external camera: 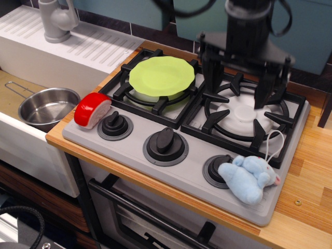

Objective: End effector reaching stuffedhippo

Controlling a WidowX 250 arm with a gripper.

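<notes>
The pale-blue stuffed hippo (249, 177) lies on the grey stove's front right corner, beside the right knob (217, 168), its white string loop (274, 143) reaching back over the burner grate. My black gripper (237, 98) hangs over the right burner (243, 115), behind and above the hippo, apart from it. Its two dark fingers (211, 78) are spread wide and hold nothing.
A green plate (161, 75) sits on the left burner. A red-and-white toy wedge (91, 109) rests at the stove's left front edge. A steel pot (47, 106) sits in the sink at left, with a grey faucet (54, 19) behind it. Wooden counter (308, 192) lies right of the stove.
</notes>
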